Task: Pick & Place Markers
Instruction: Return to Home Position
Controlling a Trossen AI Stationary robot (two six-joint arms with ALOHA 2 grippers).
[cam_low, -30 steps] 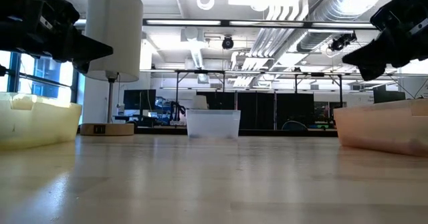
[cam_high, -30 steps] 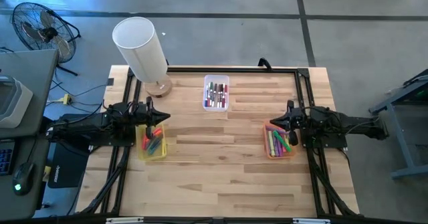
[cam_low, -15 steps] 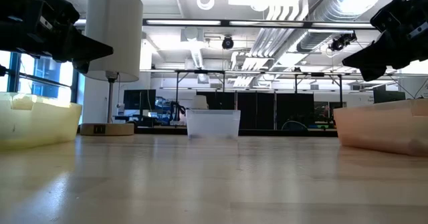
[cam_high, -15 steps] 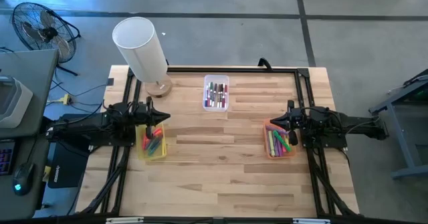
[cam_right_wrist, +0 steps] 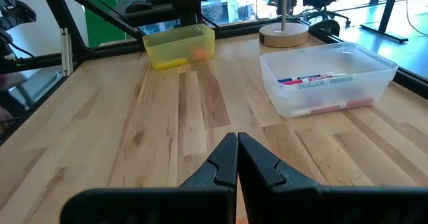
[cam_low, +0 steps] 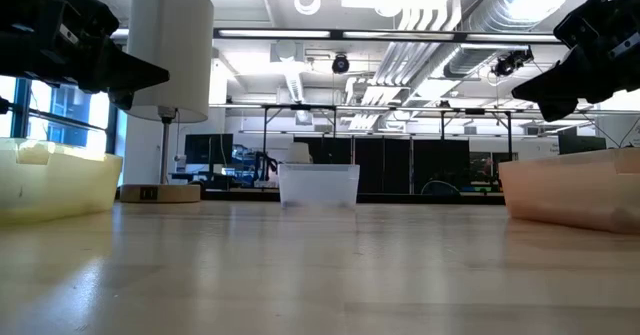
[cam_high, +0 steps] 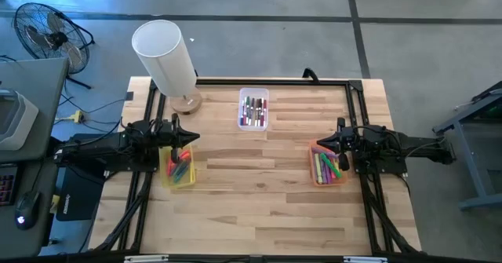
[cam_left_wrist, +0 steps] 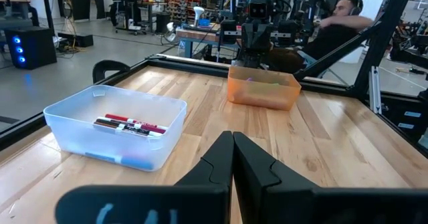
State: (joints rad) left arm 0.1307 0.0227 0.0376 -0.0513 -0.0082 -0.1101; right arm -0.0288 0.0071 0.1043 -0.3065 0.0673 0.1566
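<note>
Wood-plank counter (cam_high: pixel 259 208), bare boards between three bins.
Markers (cam_high: pixel 253 111): all binned, none loose on the boards.
Clear bin (cam_high: pixel 253 93): upper centre of the high view; holds red and dark ones, long axes up-and-down the frame.
Yellow bin (cam_high: pixel 166 178): centre left; holds red, orange and green ones, jumbled.
Orange bin (cam_high: pixel 329 184): centre right; holds green, yellow and pink ones, mostly up-and-down the frame.
Left claw (cam_high: pixel 188 137): hovers over the upper edge of the yellow bin, pointing toward frame centre. Fingers (cam_left_wrist: pixel 217 160) pressed flat together; grips nothing.
Right claw (cam_high: pixel 320 144): hovers over the upper left corner of the orange bin, pointing toward frame centre. Fingers (cam_right_wrist: pixel 224 160) likewise closed tip to tip; grips nothing.
Bearing for the coming move: nearest markers just below each claw, already binned; clear-bin lot up and inward from both, about equally far, neither arm plainly nearer. Judged: nothing left to fetch, only a pull-back outward along each arm's own line, clear of the bin rims.
</note>
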